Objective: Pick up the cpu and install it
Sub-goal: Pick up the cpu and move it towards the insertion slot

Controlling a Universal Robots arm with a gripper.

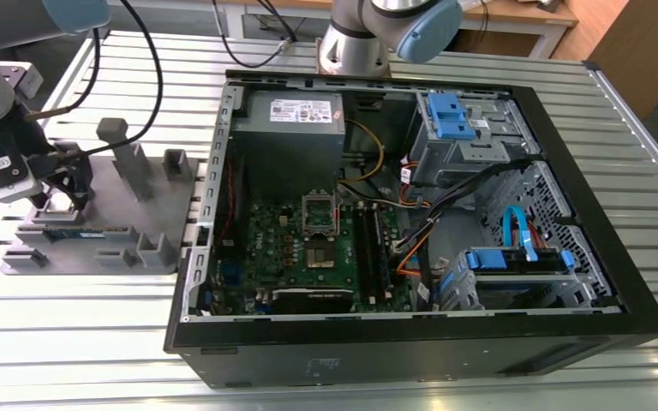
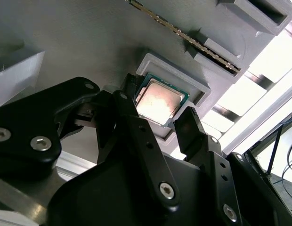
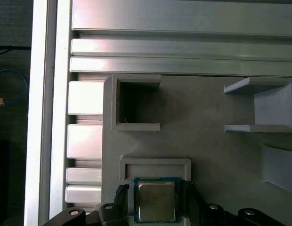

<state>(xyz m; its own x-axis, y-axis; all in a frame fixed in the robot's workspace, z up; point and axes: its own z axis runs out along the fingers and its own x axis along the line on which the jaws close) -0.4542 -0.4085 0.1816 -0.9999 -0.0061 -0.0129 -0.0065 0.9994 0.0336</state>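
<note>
The cpu [image 2: 160, 101] [image 3: 156, 201] is a small square chip with a shiny silver top. It lies flat in a shallow square pocket of the grey fixture plate [image 1: 100, 218]. My gripper [image 1: 64, 199] [image 2: 158, 107] [image 3: 154, 192] hangs low over that pocket at the exterior view's left. It is open, with one black finger [image 2: 123, 96] on one side of the chip and the other finger [image 2: 189, 123] on the opposite side. The chip rests in the pocket, not lifted. The metal-framed socket [image 1: 320, 212] sits on the green motherboard inside the open computer case [image 1: 237, 338].
A long green memory stick [image 1: 72, 231] [image 2: 183, 35] lies in a slot of the fixture near the chip. Grey upright posts [image 1: 123, 158] and open holders [image 3: 134, 101] rise from the plate. Cables, drive cages and a power supply [image 1: 289, 120] crowd the case. A slatted metal table [image 1: 78, 342] carries everything.
</note>
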